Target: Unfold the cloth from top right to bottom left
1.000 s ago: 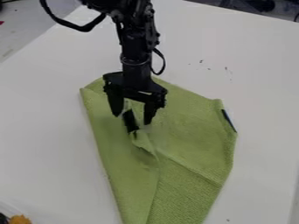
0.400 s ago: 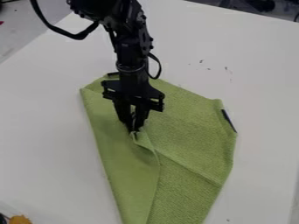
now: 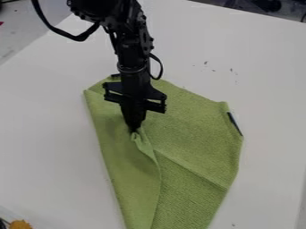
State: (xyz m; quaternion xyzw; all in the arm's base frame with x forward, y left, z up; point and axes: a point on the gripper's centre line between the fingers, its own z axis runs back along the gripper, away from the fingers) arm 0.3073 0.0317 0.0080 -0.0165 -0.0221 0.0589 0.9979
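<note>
Green woven cloth (image 3: 191, 125), laid near the middle of the view and run out past its 6 o'clock edge; partly folded, with a raised fold (image 3: 145, 145) set at about 10 o'clock of its centre. Judged light, soft and limp: nothing fragile, little slip expected from the ribbed weave. No push would be carried by such stuff; it has to be led by a pinch. Best hold judged to be the fold's upper tip, upper layer only, kept shallow so that the layer beneath is not caught and dragged along.

Gripper (image 3: 133, 129) found at that tip, pointed down, fingers brought together; the tip of the fold appears to be nipped between them. How many layers are held cannot be told. For the unfolding, a small lift seems called for, then a low, slow draw toward 7 or 8 o'clock. If hurried, the pinch may be lost or the whole cloth skidded.

Labels: a dark tag (image 3: 234, 123) is seen on the cloth's edge at 2 o'clock; a dark strip (image 3: 115, 75) at 11 o'clock, partly hidden by the gripper. No writing can be made out on either.

Farther out: white tabletop (image 3: 48, 134) beneath; dark specks (image 3: 206, 63) toward 1 o'clock; black arm (image 3: 133, 53) entering from 11 o'clock; orange object (image 3: 21, 224) at the 7 o'clock corner.
</note>
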